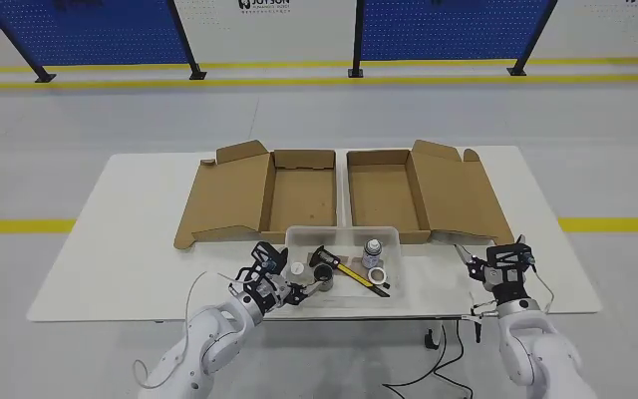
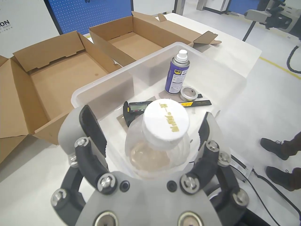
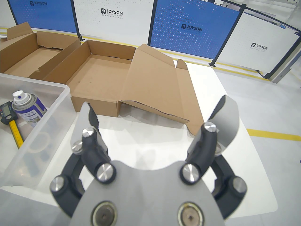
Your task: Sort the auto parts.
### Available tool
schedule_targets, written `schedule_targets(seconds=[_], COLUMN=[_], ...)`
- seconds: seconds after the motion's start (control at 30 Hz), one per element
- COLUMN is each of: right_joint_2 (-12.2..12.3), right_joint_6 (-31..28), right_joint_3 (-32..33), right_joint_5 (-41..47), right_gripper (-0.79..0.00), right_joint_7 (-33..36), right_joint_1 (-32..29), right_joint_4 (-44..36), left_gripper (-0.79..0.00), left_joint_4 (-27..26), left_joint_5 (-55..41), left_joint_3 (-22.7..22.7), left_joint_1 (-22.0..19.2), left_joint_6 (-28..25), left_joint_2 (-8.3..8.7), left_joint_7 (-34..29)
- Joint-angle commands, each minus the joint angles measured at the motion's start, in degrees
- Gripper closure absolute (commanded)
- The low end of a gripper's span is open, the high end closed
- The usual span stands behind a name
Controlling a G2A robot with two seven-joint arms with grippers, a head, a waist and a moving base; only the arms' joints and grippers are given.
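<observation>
**Top view.** The left end effector [image 1: 282,277] is at the left end of the clear bin [image 1: 342,229]. Its fingers are spread to either side of a white-capped bottle [image 1: 296,267] inside the bin. Farther along the bin from this end effector lie a caliper [image 1: 339,267], a spray can [image 1: 373,247] and a metal ring [image 1: 378,275]. Beyond the bin, the left box [image 1: 304,199] and the right box [image 1: 379,199] lie open side by side on the tabletop [image 1: 130,229]. The right end effector [image 1: 493,252] is over bare tabletop off the bin's right end, near the right box's flap.

**Left wrist view.** The left end effector [image 2: 148,114] stands wide apart around the bottle [image 2: 152,151], whose cap faces the camera. A gap shows between the bottle and one of the fingers [image 2: 93,128], so the bottle is bracketed but not squeezed. Just ahead of the fingertips lies the caliper [image 2: 137,108]. Beyond it the metal ring [image 2: 189,93] sits just beside the upright spray can [image 2: 177,74]. All of these are inside the bin [image 2: 105,90]. Past the bin stand the left box [image 2: 63,76] and the right box [image 2: 134,43].

**Right wrist view.** The right end effector [image 3: 155,109] is spread wide with nothing between its fingers, above bare tabletop [image 3: 152,137]. The right box [image 3: 101,76] lies ahead of it. On the side toward the other arm is the bin [image 3: 47,118], with the spray can [image 3: 25,105] and the caliper [image 3: 8,114] visible through its wall.
</observation>
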Motion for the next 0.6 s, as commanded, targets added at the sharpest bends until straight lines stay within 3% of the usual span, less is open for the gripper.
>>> schedule_targets(seconds=[0.0, 0.07, 0.17, 0.33, 0.57], right_joint_2=[0.0, 0.0, 0.0, 0.0, 0.0], right_joint_6=[0.0, 0.0, 0.0, 0.0, 0.0], right_joint_3=[0.0, 0.0, 0.0, 0.0, 0.0], right_joint_5=[0.0, 0.0, 0.0, 0.0, 0.0], right_gripper=[-0.785, -0.785, -0.785, -0.785, -0.785], right_joint_7=[0.0, 0.0, 0.0, 0.0, 0.0], right_joint_1=[0.0, 0.0, 0.0, 0.0, 0.0], right_joint_4=[0.0, 0.0, 0.0, 0.0, 0.0], left_gripper=[-0.785, -0.723, -0.720, -0.603, -0.591], left_joint_4=[0.2, 0.2, 0.4, 0.3, 0.4], left_joint_5=[-0.7, -1.0, -1.4, -1.7, -1.3], left_joint_3=[0.1, 0.2, 0.3, 0.2, 0.7], left_joint_1=[-0.1, -0.2, -0.1, -0.2, -0.4], left_joint_6=[0.0, 0.0, -0.3, -0.2, -0.2], left_joint_2=[-0.03, -0.04, -0.02, 0.02, 0.02], left_joint_7=[-0.2, -0.5, -0.8, -1.2, -1.0])
